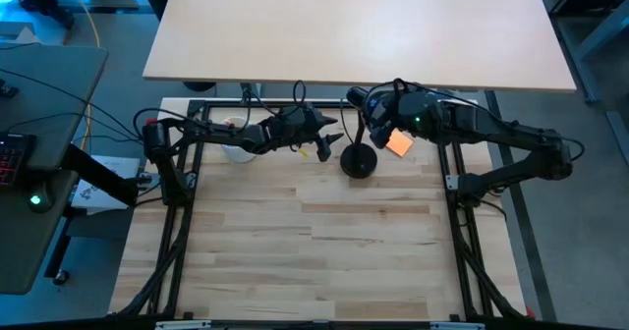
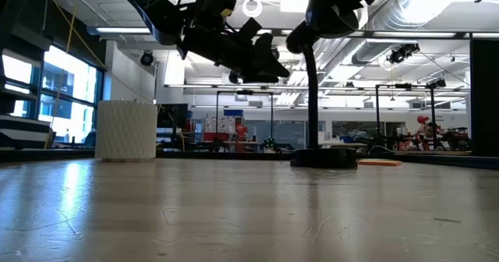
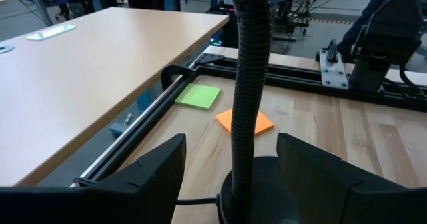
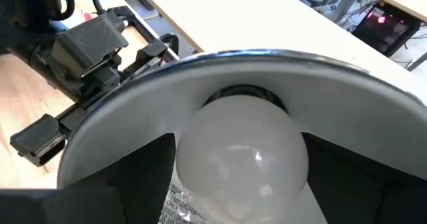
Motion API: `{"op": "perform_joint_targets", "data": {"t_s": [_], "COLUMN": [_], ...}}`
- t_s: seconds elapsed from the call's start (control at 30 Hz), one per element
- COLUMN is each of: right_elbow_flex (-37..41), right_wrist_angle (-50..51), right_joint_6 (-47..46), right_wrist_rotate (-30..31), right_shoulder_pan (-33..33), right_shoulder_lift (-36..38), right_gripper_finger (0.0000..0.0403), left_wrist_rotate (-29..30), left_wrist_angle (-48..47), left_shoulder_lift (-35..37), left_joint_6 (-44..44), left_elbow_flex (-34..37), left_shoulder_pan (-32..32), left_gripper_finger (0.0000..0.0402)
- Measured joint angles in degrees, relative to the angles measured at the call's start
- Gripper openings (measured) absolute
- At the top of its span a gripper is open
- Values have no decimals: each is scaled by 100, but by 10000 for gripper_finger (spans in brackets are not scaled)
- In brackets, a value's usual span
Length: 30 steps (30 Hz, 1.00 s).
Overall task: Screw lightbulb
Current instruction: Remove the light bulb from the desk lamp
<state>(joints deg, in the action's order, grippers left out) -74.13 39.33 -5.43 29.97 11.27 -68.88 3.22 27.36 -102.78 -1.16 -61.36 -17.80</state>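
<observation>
Since the lightbulb [image 4: 240, 151] is thin frosted glass, I judge it light, slippery and easily cracked, so it wants a gentle hold around its widest part, turned without squeezing. It sits inside the lamp shade [image 4: 267, 71], base toward the socket, with the right gripper [image 4: 233, 184] at the shade's mouth, its dark fingers [image 4: 140, 171] on either side of the globe; they appear to rest against the glass, though contact is hard to confirm from this angle. The left gripper [image 3: 230, 177] hangs spread apart with the lamp's ribbed neck [image 3: 250, 84] beyond its fingertips, not touching it, above the round lamp base [image 1: 359, 161]. Counted: one bulb, one lamp, two grippers, one white cup [image 2: 126, 129], one orange sticky note [image 3: 244, 121] and one green sticky note [image 3: 198, 95].
</observation>
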Motion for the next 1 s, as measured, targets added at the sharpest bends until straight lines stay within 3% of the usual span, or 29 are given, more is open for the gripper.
{"op": "perform_joint_targets", "data": {"t_s": [0.33, 0.7, 0.87, 1.0], "right_elbow_flex": [0, 2, -11, -17], "right_wrist_angle": [218, 1070, 1264, 1208], "right_joint_6": [-72, -785, -838, -804], "right_wrist_rotate": [-44, -36, -13, -27], "right_shoulder_pan": [-213, -710, -840, -914], "right_shoulder_lift": [222, 754, 703, 596], "right_gripper_finger": [268, 262, 262, 262], "left_wrist_rotate": [0, -2, 4, -20], "left_wrist_angle": [-120, 19, 1044, 2107], "left_shoulder_lift": [0, 0, 0, 0], "left_joint_6": [2, 2, -408, -1253], "left_elbow_flex": [0, 0, 2, 2], "left_shoulder_pan": [2, 3, 121, 245], "left_gripper_finger": [229, 229, 229, 229]}}
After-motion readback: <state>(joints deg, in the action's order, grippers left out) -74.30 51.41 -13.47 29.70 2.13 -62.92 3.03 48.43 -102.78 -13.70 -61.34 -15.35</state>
